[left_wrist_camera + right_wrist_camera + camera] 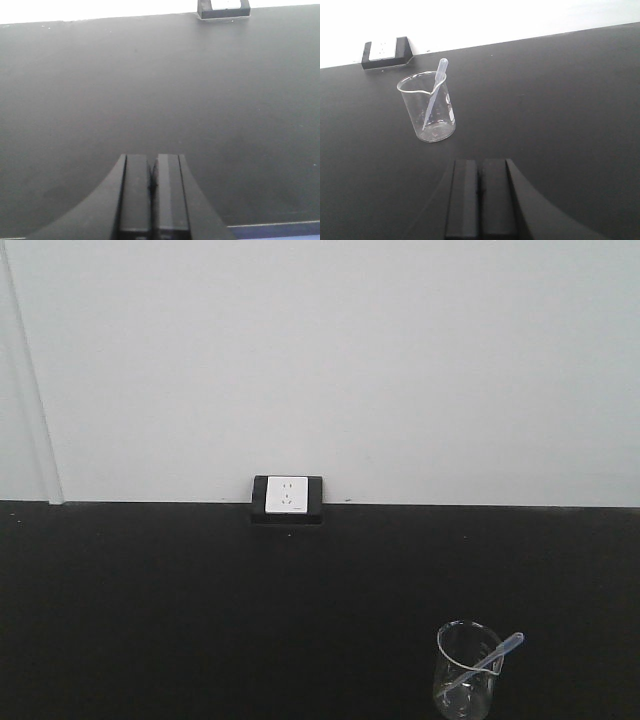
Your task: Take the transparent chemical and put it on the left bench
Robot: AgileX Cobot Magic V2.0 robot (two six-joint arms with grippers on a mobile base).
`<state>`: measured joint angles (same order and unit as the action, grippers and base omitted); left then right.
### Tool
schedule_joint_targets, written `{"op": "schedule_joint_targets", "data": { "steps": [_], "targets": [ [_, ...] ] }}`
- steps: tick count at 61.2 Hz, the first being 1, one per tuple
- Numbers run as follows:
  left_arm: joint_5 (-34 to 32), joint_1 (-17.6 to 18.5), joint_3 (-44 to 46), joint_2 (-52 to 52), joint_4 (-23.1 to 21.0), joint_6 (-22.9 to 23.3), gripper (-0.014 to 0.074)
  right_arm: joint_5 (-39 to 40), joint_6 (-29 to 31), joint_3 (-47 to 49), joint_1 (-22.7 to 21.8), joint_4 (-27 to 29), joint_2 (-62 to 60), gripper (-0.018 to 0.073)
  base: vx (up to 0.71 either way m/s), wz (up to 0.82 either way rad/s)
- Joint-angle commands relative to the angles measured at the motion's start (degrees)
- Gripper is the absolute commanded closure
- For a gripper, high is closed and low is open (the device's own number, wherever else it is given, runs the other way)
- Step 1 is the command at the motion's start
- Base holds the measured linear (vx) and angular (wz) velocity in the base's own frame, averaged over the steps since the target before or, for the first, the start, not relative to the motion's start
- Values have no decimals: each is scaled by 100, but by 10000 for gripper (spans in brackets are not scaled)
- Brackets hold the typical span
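Evidently nothing is done: the slim clear plastic pipette (pixel 434 92) leans in the clear glass beaker (pixel 414 112) on the matte black surface (pixel 555 105); left gripper (pixel 152 158) and right gripper (pixel 479 163) are each pinched together, empty.

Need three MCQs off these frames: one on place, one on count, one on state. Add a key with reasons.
1. Where is the pipette?
A) lying flat
B) leaning inside the beaker
C) held in the air

2. How many sockets sit at the back edge of the worktop?
A) one
B) two
C) three

3. The right gripper is:
A) open
B) shut on the pipette
C) shut, empty

Key:
1 B: the tip is down in the beaker and the bulb end sticks out past the rim.
2 A: every view shows just one white socket.
3 C: the fingers meet with nothing between them, and the pipette is apart in the beaker.
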<state>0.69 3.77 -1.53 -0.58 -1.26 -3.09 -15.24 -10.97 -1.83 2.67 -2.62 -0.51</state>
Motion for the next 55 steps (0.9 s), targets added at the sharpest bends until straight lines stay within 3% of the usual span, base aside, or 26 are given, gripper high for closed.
{"op": "schedule_joint_targets", "data": {
  "steps": [1, 15, 29, 34, 55],
  "targets": [
    [-449, 10, -93, -110, -4, 45, 600, 524, 22, -35, -13, -53, -78, 567, 0, 0],
    [-449, 10, -93, -110, -4, 45, 600, 619, 22, -35, -13, -60, -78, 567, 0, 0],
    [-449, 10, -93, -110, -4, 45, 600, 2120, 22, 200, -13, -38, -52, 567, 0, 0],
    [-449, 10, -93, -110, -4, 45, 600, 2213, 22, 574, -13, -13, 108, 567, 0, 0],
    [-449, 10, -93, -110, -4, 45, 600, 2388, 63, 2645, -13, -49, 2976, 567, 0, 0]
  ]
}}
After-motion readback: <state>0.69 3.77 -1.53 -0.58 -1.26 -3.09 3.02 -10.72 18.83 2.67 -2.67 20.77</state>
